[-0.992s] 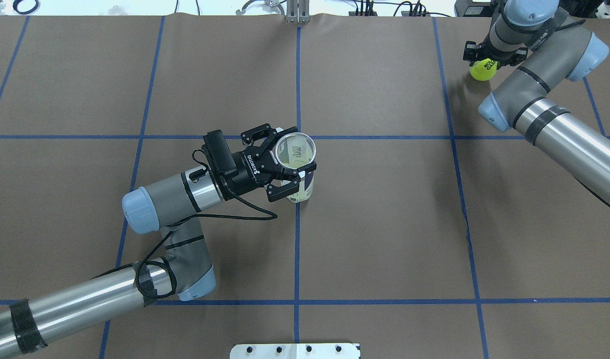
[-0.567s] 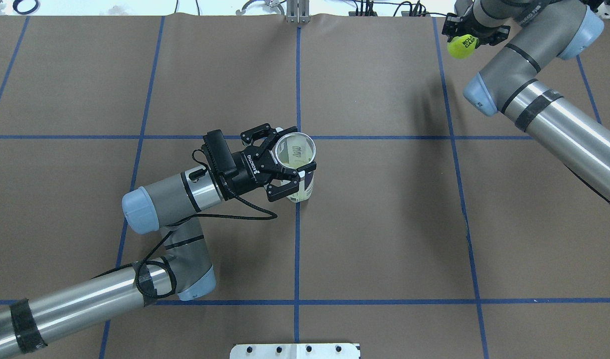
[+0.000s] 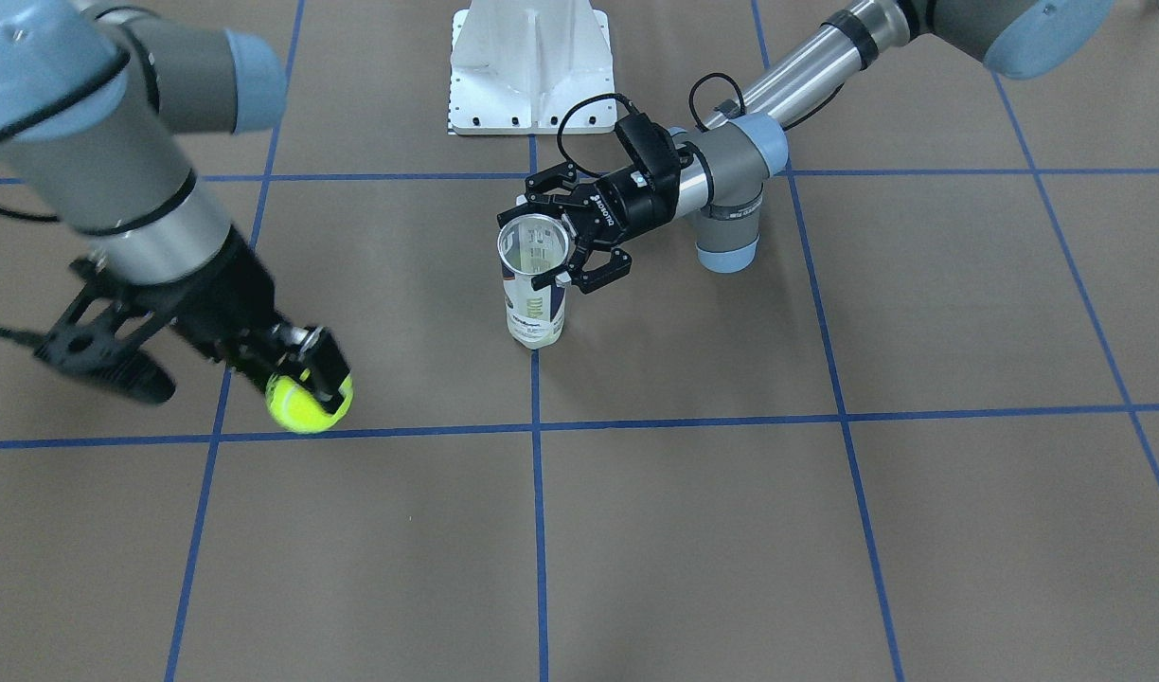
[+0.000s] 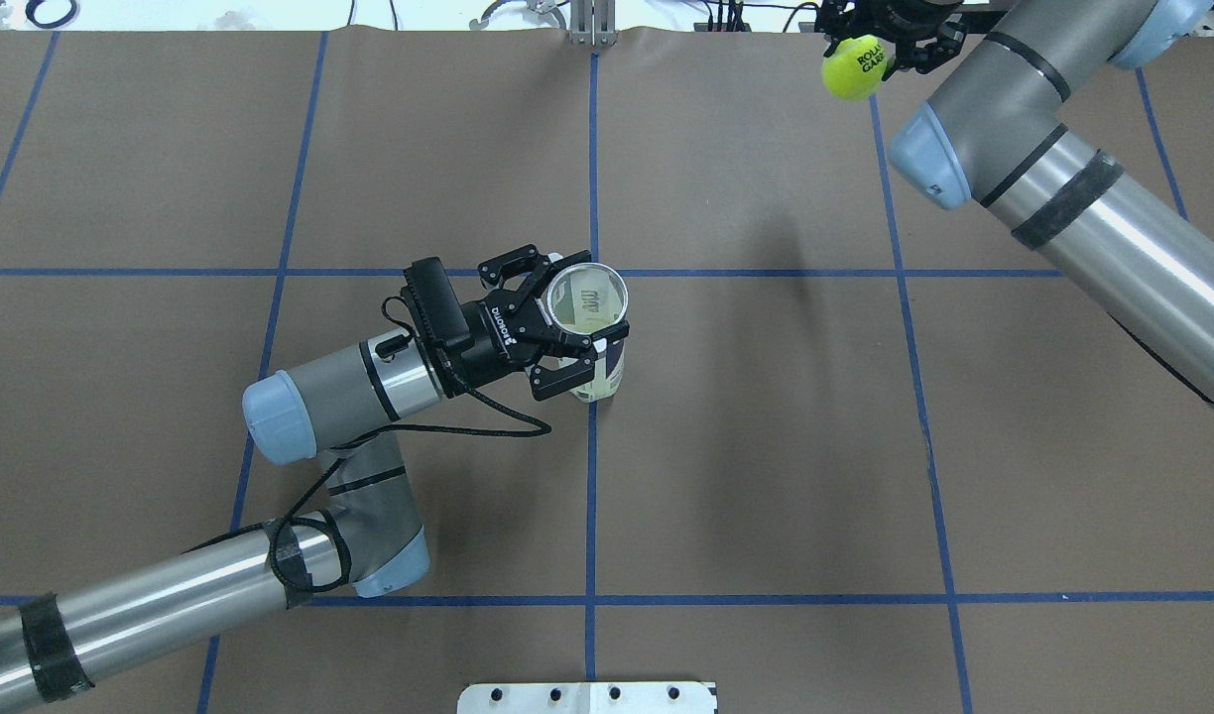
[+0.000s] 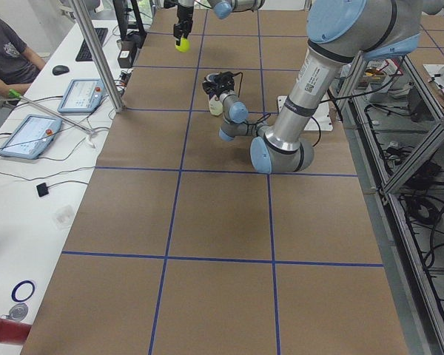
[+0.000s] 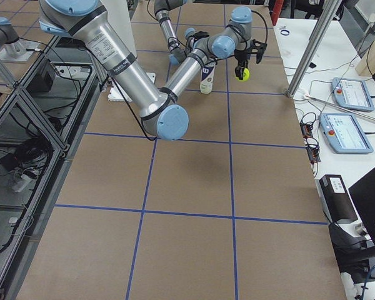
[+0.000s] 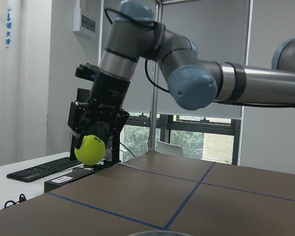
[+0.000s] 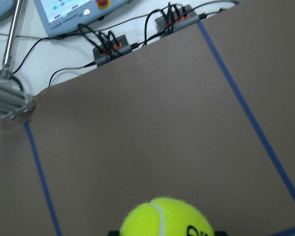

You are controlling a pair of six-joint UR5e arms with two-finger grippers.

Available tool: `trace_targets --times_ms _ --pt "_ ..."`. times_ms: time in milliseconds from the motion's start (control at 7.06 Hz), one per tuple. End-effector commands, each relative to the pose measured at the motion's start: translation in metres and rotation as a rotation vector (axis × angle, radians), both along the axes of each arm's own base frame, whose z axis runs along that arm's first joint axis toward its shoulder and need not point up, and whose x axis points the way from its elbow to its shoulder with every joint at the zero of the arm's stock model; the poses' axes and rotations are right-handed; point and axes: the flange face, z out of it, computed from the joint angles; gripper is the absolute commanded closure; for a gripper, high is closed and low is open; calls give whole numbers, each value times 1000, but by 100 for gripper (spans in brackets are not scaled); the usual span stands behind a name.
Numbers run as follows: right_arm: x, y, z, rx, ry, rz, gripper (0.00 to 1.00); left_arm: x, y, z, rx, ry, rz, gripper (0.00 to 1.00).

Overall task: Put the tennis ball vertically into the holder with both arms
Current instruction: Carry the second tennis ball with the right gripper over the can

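The holder point(image 4: 595, 342), a clear can with a white and navy label, stands upright near the table's middle with its mouth open upward; it also shows in the front view point(image 3: 534, 289). My left gripper point(image 4: 570, 325) is shut on the holder just below its rim point(image 3: 568, 232). My right gripper point(image 4: 873, 42) is shut on a yellow-green tennis ball point(image 4: 854, 69) and holds it above the table's far right part, well away from the holder. The ball also shows in the front view point(image 3: 309, 400), the left wrist view point(image 7: 90, 150) and the right wrist view point(image 8: 167, 220).
The white pedestal base point(image 3: 529, 66) stands at the robot's edge of the table point(image 4: 587, 698). Blue tape lines grid the brown table cover point(image 4: 766, 446). A bench with tablets point(image 6: 347, 94) and a seated person point(image 5: 4, 52) lie beyond the far edge.
My right arm has moved the ball up and to the left in the overhead view, away from the table surface. My left gripper and the holder have not moved.
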Motion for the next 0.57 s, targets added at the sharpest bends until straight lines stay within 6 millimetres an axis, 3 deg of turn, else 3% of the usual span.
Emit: trace_targets --times_ms 0,283,425 --pt "-47 78 -52 -59 -84 -51 100 -1 -1 0 0 0 -1 12" --pt "-85 113 -56 -63 -84 -90 100 0 -1 -1 0 0 -1 12" --pt "-92 119 -57 -64 -84 -101 100 0 -1 -1 0 0 -1 12"
